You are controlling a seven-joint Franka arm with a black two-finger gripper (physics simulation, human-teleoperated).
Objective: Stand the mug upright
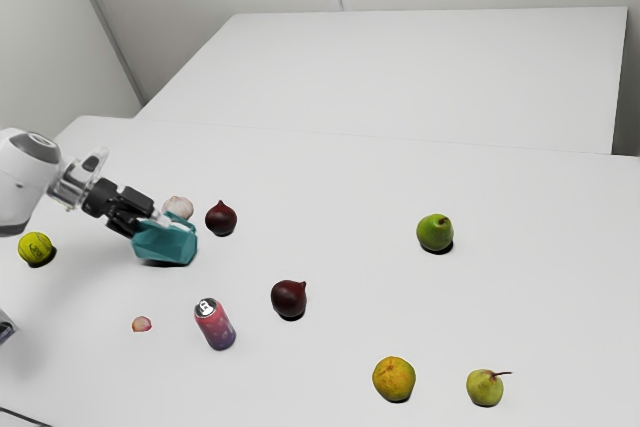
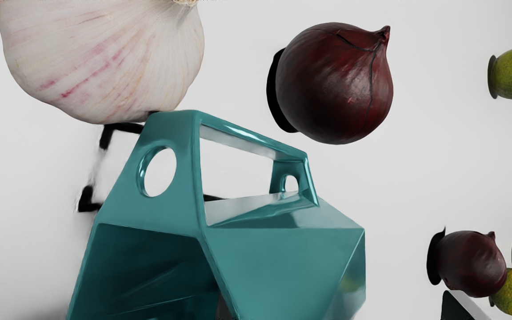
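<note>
In the exterior view the black gripper [image 1: 158,225] is over the teal mug [image 1: 166,245], its fingertips overlapping the mug's upper part. The faceted mug lies tipped on its side on the table. In the wrist view the mug [image 2: 282,262] shows its dark mouth and its angular handle, which reaches toward the garlic. The gripper [image 2: 342,309] stands open there: a dark sliver of one finger shows at the mouth, and the other finger [image 2: 460,306] is outside the mug, with a gap between it and the wall. The lower part of the mug is cut off in that view.
White garlic [image 1: 178,207] and a red onion [image 1: 221,218] are close behind the mug. A can [image 1: 215,324], a second onion [image 1: 289,298] and a small pinkish piece [image 1: 142,324] are nearer the front. A yellow ball [image 1: 36,248] lies beneath the arm; several fruits are farther right.
</note>
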